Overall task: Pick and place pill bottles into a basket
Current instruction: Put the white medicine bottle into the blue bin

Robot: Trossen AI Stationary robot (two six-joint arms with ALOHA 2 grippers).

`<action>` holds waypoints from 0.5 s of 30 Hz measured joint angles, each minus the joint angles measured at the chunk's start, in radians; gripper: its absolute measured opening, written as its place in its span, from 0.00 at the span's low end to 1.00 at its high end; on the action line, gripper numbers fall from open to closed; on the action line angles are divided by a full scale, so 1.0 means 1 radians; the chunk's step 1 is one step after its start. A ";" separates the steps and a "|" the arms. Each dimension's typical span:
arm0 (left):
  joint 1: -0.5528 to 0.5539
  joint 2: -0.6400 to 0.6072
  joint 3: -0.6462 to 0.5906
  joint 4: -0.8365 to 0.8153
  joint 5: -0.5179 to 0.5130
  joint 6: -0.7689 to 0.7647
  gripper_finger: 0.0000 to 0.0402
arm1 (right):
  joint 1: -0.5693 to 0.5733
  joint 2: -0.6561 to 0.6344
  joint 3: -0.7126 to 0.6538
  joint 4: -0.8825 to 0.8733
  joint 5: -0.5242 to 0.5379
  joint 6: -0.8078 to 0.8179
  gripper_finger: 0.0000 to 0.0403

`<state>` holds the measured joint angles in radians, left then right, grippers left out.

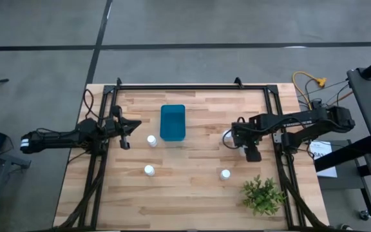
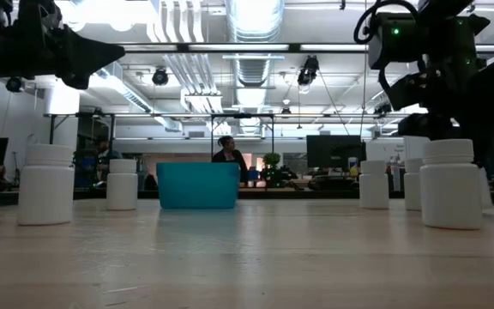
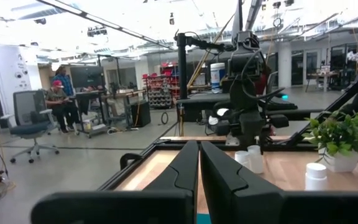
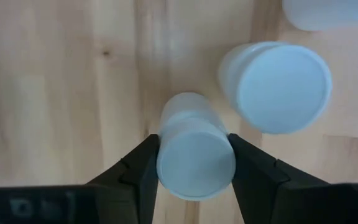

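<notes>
Both arms are finished in matte black, built from jointed segments. Each hand point(image 3: 199, 180) is fitted with two tapered black fingers point(image 4: 138, 171). A green indicator light point(image 2: 394, 32) is shown on one arm's housing.

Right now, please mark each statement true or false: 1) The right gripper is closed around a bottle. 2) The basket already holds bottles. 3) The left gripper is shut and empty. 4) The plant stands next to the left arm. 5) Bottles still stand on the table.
1) True. The right gripper has its fingers on both sides of a bottle.
2) False. The basket looks empty in the high view.
3) True. The left gripper has its fingers together, nothing between them.
4) False. The plant stands at the table corner on the right arm's side.
5) True. For example, one bottle stands in front of the basket.
</notes>
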<state>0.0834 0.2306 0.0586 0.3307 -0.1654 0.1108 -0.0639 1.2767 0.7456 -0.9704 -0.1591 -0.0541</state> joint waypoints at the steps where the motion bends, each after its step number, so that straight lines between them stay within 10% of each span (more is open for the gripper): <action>1: 0.000 0.000 0.000 0.000 0.000 -0.002 0.00 | 0.000 -0.003 0.000 -0.008 -0.012 0.003 0.37; 15: 0.000 -0.006 0.007 0.002 -0.001 -0.112 0.11 | 0.000 -0.054 0.018 -0.003 -0.193 -0.012 0.37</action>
<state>0.0837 0.2245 0.0651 0.3325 -0.1659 -0.0015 -0.0635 1.2223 0.7640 -0.9731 -0.3519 -0.0657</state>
